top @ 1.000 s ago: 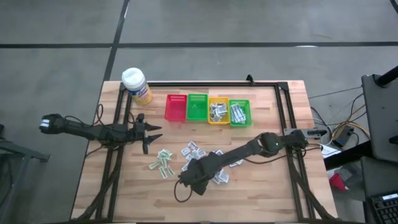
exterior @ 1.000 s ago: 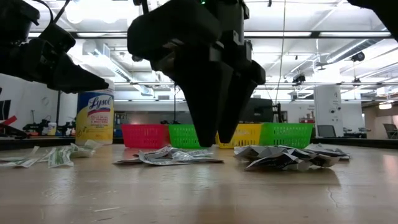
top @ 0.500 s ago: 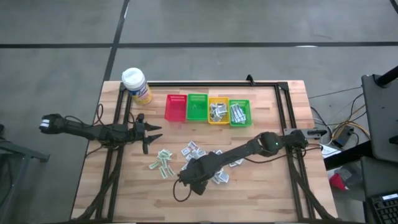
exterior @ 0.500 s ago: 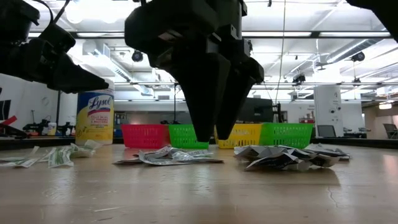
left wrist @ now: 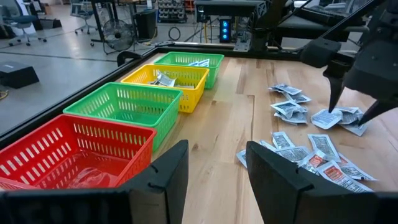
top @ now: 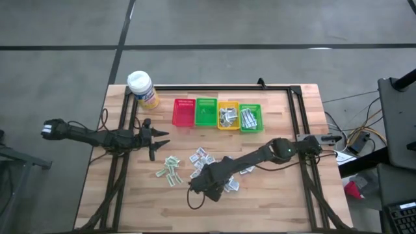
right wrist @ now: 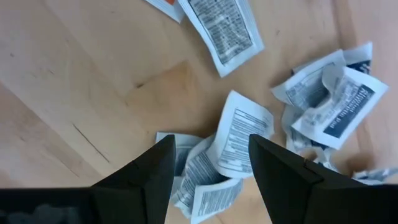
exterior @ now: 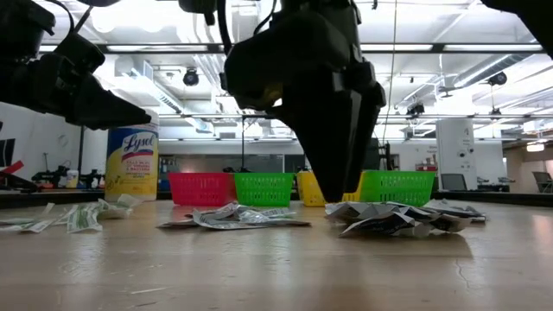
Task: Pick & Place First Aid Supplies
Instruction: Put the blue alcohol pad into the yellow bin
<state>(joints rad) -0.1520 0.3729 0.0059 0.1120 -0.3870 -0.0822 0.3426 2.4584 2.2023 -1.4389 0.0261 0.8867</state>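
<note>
The first aid supplies lie as loose white paper packets on the wooden table: a green-printed group, a middle group and a crumpled heap. More lie in the yellow basket and the right green basket. My right gripper points down, open, just above the heap's left end. In the right wrist view its fingers stand on either side of a curled packet. My left gripper waits open at the table's left, clear of the packets.
A red basket and a green basket stand in the far row beside the two filled ones. A yellow bottle with a white cap stands at the far left corner. Bare wood lies along the near edge.
My right gripper has tipped: in the low view its fingertips have swung toward the table's right edge, from over the flat middle packets toward the crumpled heap. It has stayed open, and the packets have not moved.
</note>
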